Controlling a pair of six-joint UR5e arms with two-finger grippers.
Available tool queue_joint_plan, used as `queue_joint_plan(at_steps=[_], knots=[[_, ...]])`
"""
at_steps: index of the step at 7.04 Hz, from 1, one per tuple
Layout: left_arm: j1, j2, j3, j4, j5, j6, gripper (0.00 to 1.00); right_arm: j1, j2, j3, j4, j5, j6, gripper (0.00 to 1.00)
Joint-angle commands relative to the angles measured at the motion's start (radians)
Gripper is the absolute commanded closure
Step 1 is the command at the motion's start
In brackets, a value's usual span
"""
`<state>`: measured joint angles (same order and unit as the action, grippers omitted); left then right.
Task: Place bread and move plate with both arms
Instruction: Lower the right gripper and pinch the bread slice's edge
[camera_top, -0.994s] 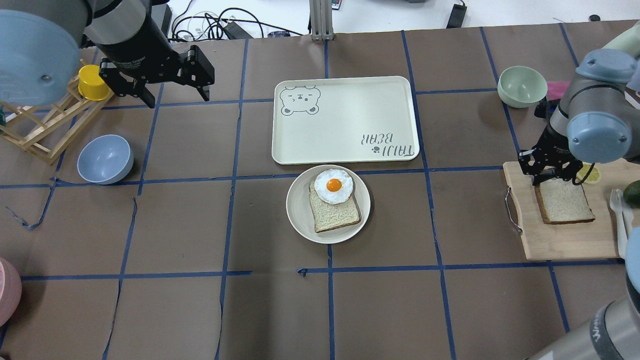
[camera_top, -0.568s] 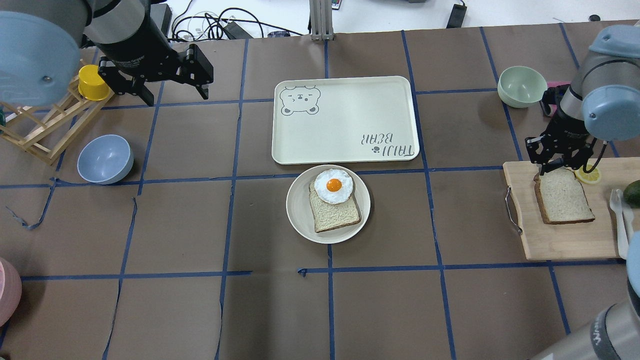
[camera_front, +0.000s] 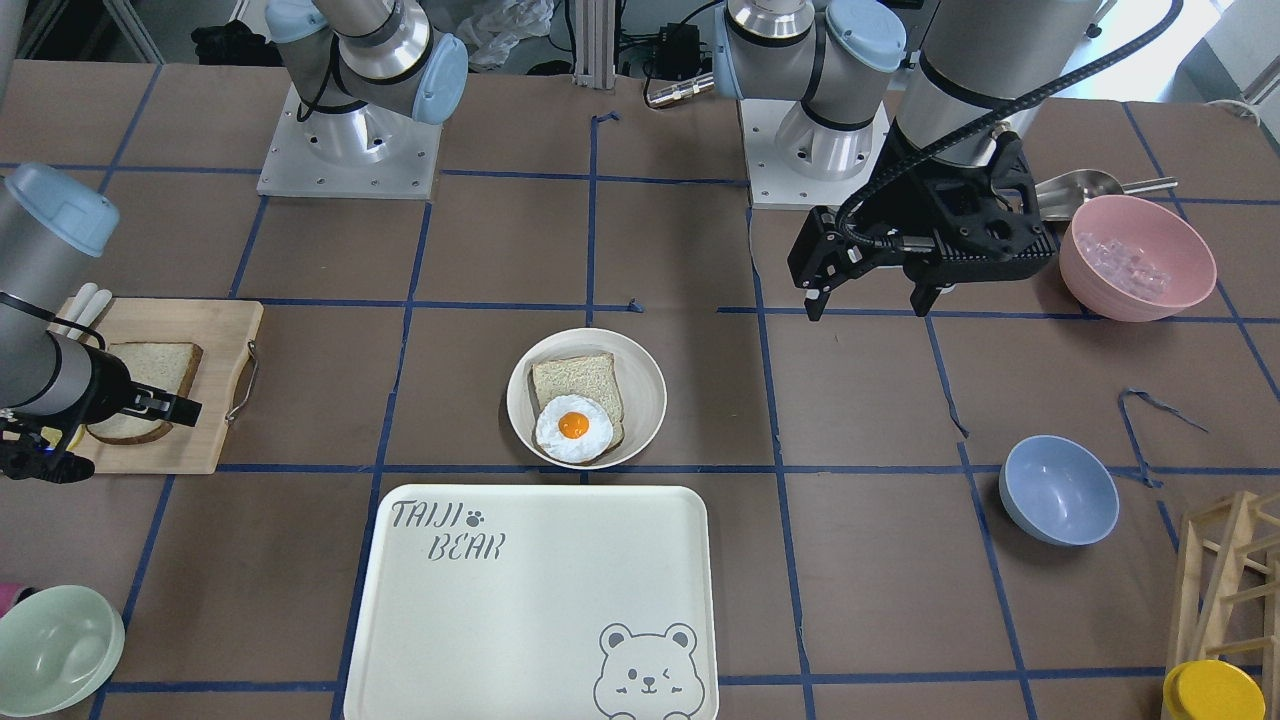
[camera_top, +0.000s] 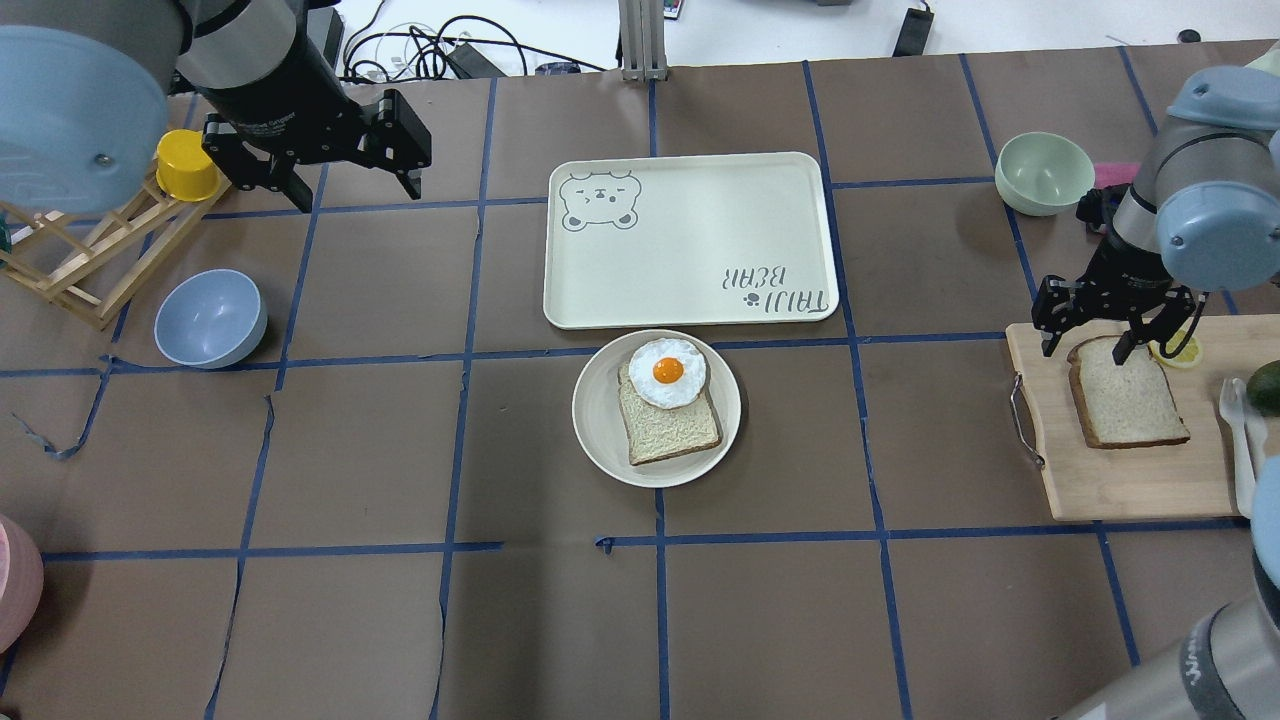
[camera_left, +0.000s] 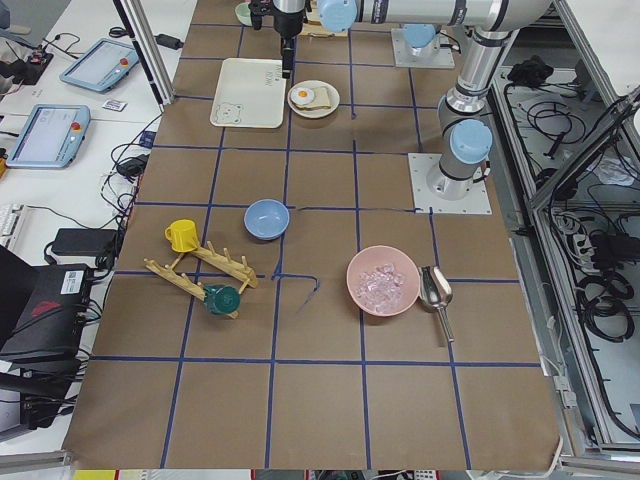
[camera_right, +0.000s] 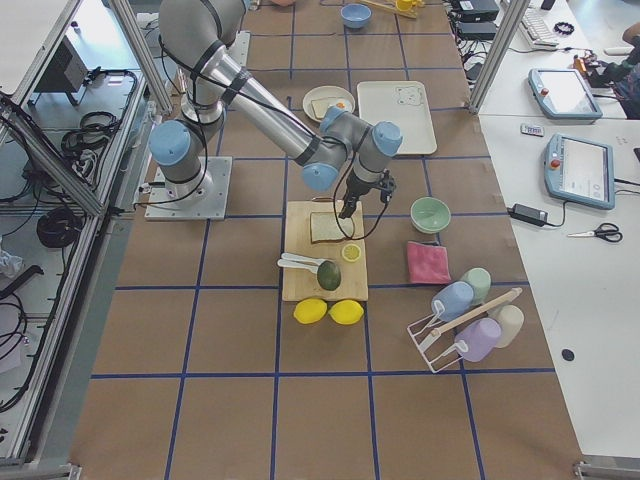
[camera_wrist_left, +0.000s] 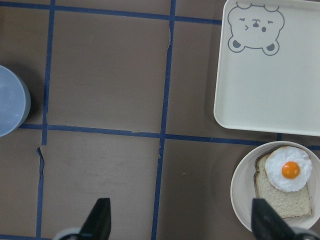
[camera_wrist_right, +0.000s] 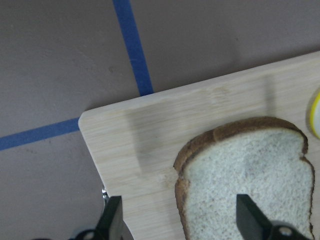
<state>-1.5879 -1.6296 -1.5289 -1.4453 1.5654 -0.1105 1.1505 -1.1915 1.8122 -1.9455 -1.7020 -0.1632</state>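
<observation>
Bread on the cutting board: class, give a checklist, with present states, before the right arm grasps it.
1. Right gripper open: ok.
2. Its fingers straddle the bread: not ok; one is over the slice, the other over bare cutting board.
3. Bread lying flat, nothing on it: ok.
4. Plate unobstructed, fried egg uncovered: ok.
5. Left gripper open, away from plate: ok.
6. Finger height above bread: cannot tell.

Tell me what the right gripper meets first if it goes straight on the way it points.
Probably the dark-crusted, pale bread slice: the right gripper points down, open jaws straddling its crust edge, one side over the wooden cutting board. Height unclear.
</observation>
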Motion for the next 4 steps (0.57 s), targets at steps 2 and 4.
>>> queue_joint_plan(at_steps=[2, 4], knots=[[-0.001, -0.003, -0.002, 0.008, -0.001, -0.002, 0.0, -0.002, 0.023, 0.001, 0.0, -0.028, 0.011, 0.25], [-0.003, 0.0, -0.008, 0.011, 0.001, -0.006, 0.0, -0.005, 0.024, 0.015, -0.001, -0.028, 0.02, 0.26]])
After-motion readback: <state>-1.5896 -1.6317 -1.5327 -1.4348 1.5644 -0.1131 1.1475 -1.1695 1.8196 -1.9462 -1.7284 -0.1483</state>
